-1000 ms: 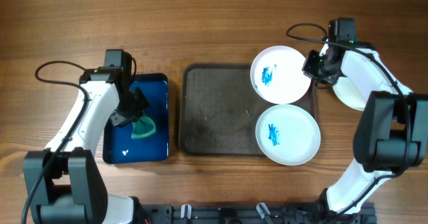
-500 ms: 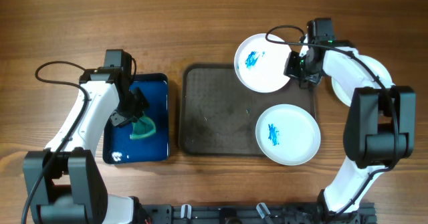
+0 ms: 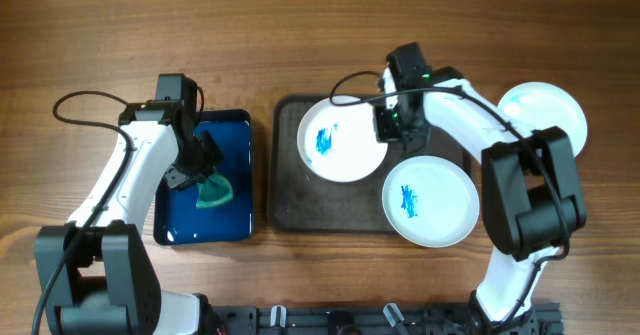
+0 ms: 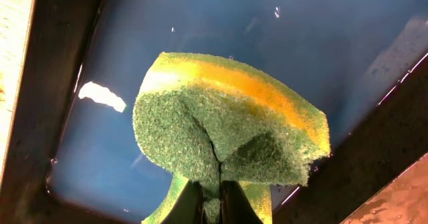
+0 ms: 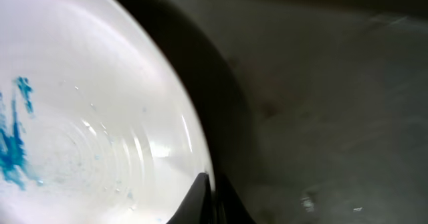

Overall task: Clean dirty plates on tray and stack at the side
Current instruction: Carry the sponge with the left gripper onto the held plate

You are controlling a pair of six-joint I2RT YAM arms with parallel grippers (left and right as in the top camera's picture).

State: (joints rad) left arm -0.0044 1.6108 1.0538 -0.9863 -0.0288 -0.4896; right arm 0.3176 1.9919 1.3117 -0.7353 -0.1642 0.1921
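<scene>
My right gripper (image 3: 389, 126) is shut on the right rim of a white plate (image 3: 338, 141) with a blue smear, over the back middle of the dark tray (image 3: 300, 203). In the right wrist view the plate (image 5: 87, 117) fills the left side, its rim pinched between my gripper's (image 5: 211, 198) fingers, with the tray (image 5: 334, 83) beyond. A second smeared plate (image 3: 430, 202) lies on the tray's front right corner. A third plate (image 3: 545, 105) rests on the table at the right. My left gripper (image 3: 198, 168) is shut on a green sponge (image 3: 216, 190), also in the left wrist view (image 4: 227, 130).
A small blue tray (image 3: 232, 223) lies left of the dark tray, under the sponge; its wet blue floor (image 4: 301, 37) shows in the left wrist view. My right arm (image 3: 470, 115) reaches across the back right of the dark tray. Bare wooden table (image 3: 300, 35) lies behind.
My right gripper has carried the smeared plate leftward from the tray's back right corner to its back middle, uncovering the third plate at the right. The left arm and sponge have not moved.
</scene>
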